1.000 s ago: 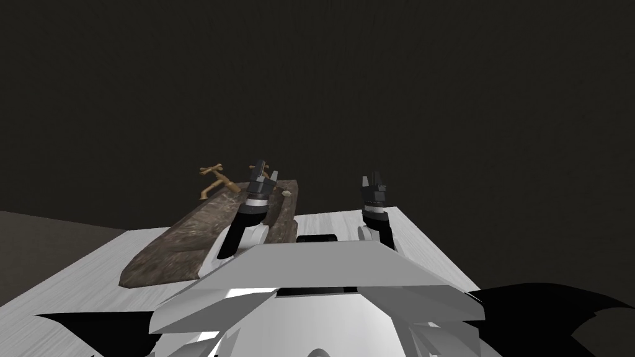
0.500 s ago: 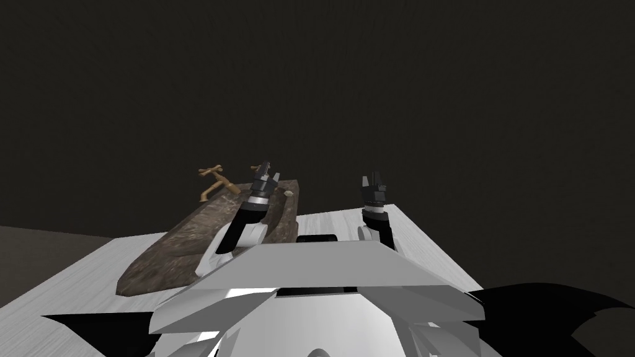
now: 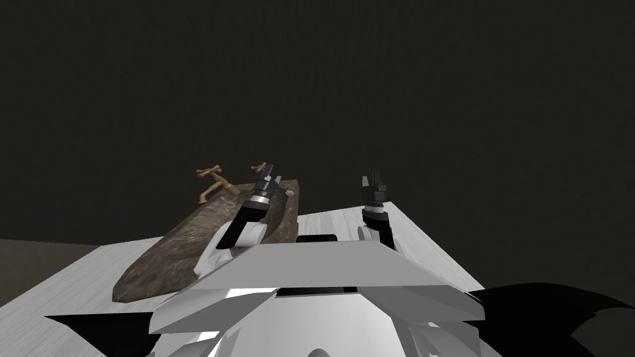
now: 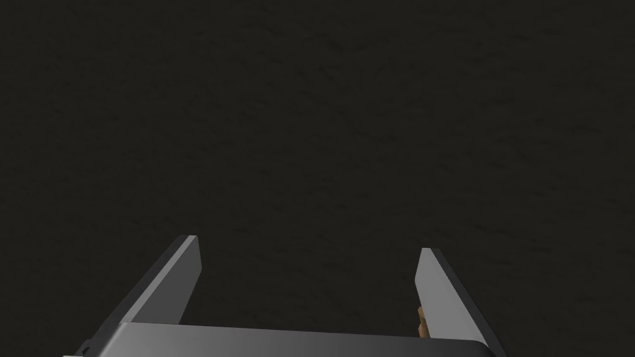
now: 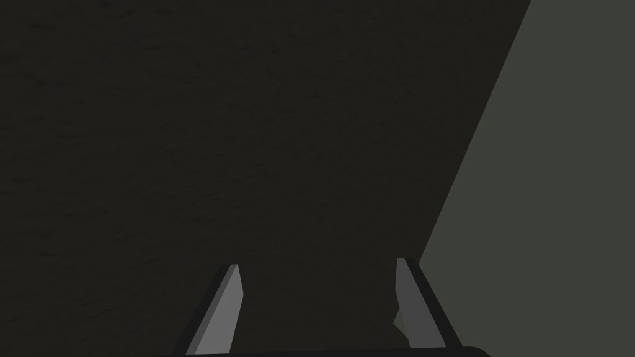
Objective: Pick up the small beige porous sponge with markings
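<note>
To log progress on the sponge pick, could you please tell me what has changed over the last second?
The left gripper has edged sideways over the brown sink toward the small beige sponge near its far corner, fingers open, nothing grasped. The whole head view shifted slightly: my own move. The sponge, the faucet and the right gripper, also open, stayed put.
</note>
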{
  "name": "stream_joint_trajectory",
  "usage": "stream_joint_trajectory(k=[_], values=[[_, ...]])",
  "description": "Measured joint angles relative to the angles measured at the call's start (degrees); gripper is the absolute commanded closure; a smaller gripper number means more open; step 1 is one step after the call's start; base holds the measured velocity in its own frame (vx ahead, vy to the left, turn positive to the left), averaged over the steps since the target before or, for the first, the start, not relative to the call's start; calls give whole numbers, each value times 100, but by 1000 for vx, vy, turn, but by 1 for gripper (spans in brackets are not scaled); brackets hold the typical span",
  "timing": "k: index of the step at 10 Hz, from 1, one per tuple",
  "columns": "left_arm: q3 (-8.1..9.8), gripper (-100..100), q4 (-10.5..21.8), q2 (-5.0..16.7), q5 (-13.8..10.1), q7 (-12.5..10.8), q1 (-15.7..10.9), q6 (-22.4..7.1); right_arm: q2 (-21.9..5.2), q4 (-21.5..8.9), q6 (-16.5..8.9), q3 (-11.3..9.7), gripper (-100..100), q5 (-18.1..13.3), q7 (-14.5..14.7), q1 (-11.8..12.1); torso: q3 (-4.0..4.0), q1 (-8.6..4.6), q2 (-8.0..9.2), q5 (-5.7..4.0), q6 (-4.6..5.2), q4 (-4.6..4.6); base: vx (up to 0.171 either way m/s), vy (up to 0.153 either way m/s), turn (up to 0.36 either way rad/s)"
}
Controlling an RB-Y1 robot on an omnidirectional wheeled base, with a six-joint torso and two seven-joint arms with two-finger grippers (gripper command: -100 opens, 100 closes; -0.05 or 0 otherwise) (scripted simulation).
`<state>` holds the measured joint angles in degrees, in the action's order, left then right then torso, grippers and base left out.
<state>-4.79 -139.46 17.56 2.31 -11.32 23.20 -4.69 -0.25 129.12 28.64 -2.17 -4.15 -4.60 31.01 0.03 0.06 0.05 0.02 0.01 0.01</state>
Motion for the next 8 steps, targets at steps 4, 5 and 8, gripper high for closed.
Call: stream_joint_trajectory(k=[4, 5, 8], values=[[2, -100, -6, 107, -37, -66, -64, -636, 0, 0, 0, 0, 0, 0, 0, 1, -2, -5, -4, 0, -2, 0, -25, 20, -82], [34, -100, 22, 179, -77, -103, -117, -805, 0, 0, 0, 0, 0, 0, 0, 0, 0, 2, 1, 0, 0, 0, -26, 21, -87], [83, -100, -19, 323, -152, -199, -108, -1374, 0, 0, 0, 0, 0, 0, 0, 0, 3, 4, 4, 2, -2, 1, -36, 29, -120]])
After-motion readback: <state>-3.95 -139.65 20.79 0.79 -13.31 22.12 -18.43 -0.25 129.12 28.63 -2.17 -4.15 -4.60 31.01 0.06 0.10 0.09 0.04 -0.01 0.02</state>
